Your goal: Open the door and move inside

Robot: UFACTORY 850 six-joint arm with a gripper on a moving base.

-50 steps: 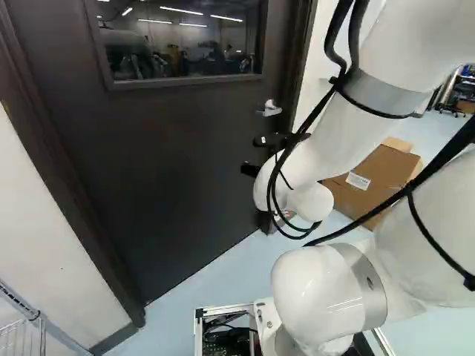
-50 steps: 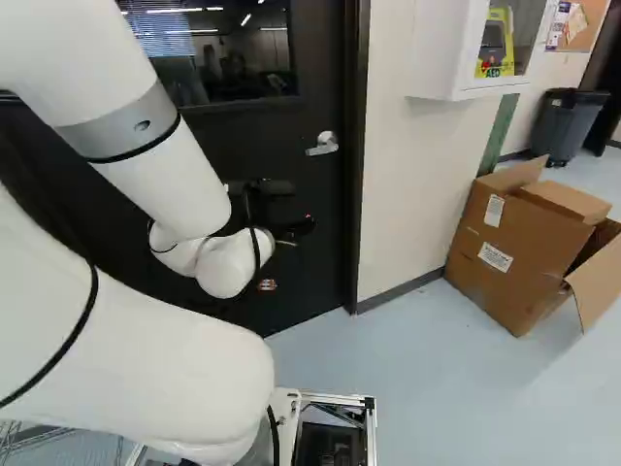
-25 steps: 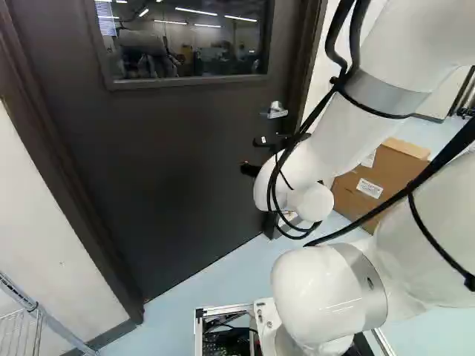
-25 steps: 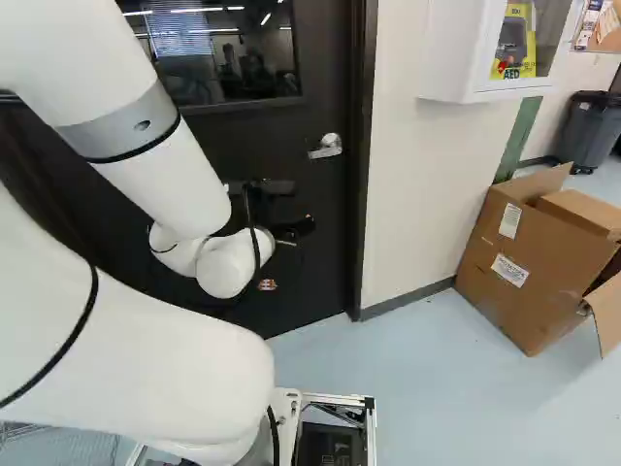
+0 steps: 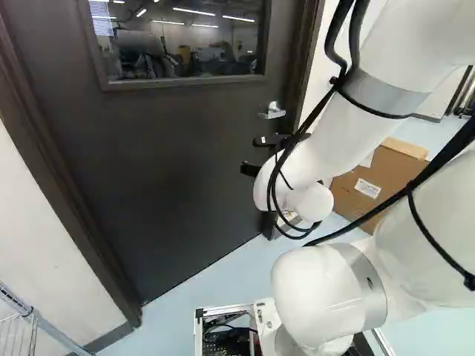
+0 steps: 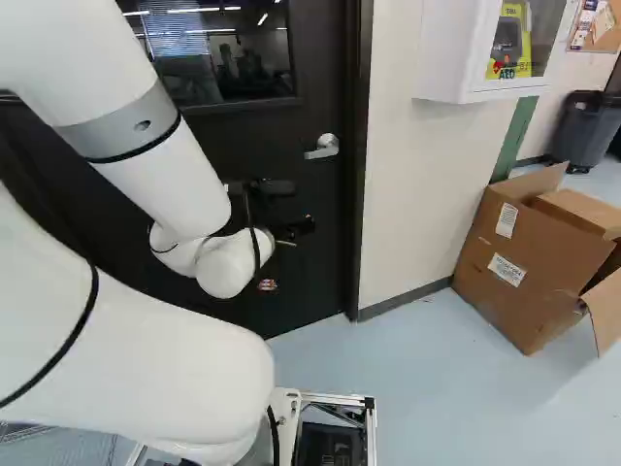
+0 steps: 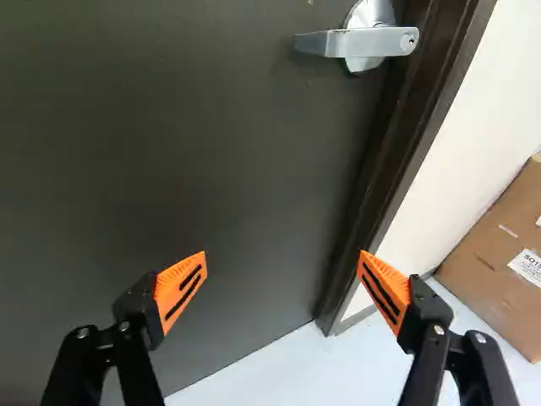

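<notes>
The dark door [image 5: 171, 163] is closed in its frame, with a window in its upper part. Its silver lever handle [image 6: 323, 147] sits near the edge beside the white wall. My gripper [image 6: 296, 233] is partly hidden behind the wrist in the right base view, lower than the handle. In the wrist view the gripper [image 7: 283, 275] has its orange-padded fingers wide apart with nothing between them. The lever handle [image 7: 359, 41] lies ahead of and beyond the fingertips, apart from them, close to the door frame.
An open cardboard box [image 6: 529, 262] stands on the floor by the wall, right of the door. A white cabinet [image 6: 466, 53] hangs on that wall, and a dark bin [image 6: 585, 131] is farther back. A wire rack [image 5: 18, 326] stands at the lower left of the left base view.
The base has turned: over the past second the door and box have shifted in the base views. The arm keeps its pose over its lowest joint.
</notes>
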